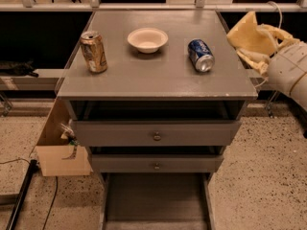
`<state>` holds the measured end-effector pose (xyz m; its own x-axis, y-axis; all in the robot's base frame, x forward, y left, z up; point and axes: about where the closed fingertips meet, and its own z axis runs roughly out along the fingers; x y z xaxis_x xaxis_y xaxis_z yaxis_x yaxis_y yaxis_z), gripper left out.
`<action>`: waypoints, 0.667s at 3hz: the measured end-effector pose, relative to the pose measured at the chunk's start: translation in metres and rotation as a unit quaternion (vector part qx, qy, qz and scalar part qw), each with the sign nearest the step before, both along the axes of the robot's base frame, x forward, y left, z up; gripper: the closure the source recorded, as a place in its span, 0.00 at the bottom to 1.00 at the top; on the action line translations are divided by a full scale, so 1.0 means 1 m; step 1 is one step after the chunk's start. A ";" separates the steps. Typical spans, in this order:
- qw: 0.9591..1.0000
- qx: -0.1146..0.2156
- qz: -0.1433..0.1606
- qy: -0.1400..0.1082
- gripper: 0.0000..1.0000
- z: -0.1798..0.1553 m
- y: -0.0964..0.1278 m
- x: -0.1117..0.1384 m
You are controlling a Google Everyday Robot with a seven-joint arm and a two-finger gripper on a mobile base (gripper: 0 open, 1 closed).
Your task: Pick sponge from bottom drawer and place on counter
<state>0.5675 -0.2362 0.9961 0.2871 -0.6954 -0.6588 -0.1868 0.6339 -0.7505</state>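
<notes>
Claw point(255, 46) sits at the right of the view, just off the right edge of the flat matte grey tabletop point(158, 80) of the drawer cabinet and well above it. It is clenched on the small pale yellow soft sponge point(245, 32), which is off every surface and sticks out toward the cabinet, its near corner over or just beside the tabletop's right rim; which of the two cannot be told. The white ribbed arm casing point(291, 73) runs off to the right. On the tabletop: a gold soda can point(94, 51) upright at left, a small white bowl point(147, 39) at centre back, and a blue soda can point(200, 55) on its side at right, all apart from one another. Below are two closed grey knobbed drawers point(157, 134). The grey bottom drawer point(156, 200) is pulled out, its dark floor showing. A cardboard box point(60, 152) stands on the speckled floor point(259, 176) at the cabinet's left.
</notes>
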 end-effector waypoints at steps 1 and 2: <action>1.000 -0.001 0.019 -0.005 1.00 0.012 0.024 0.024; 0.998 -0.008 0.056 -0.003 1.00 0.015 0.072 0.046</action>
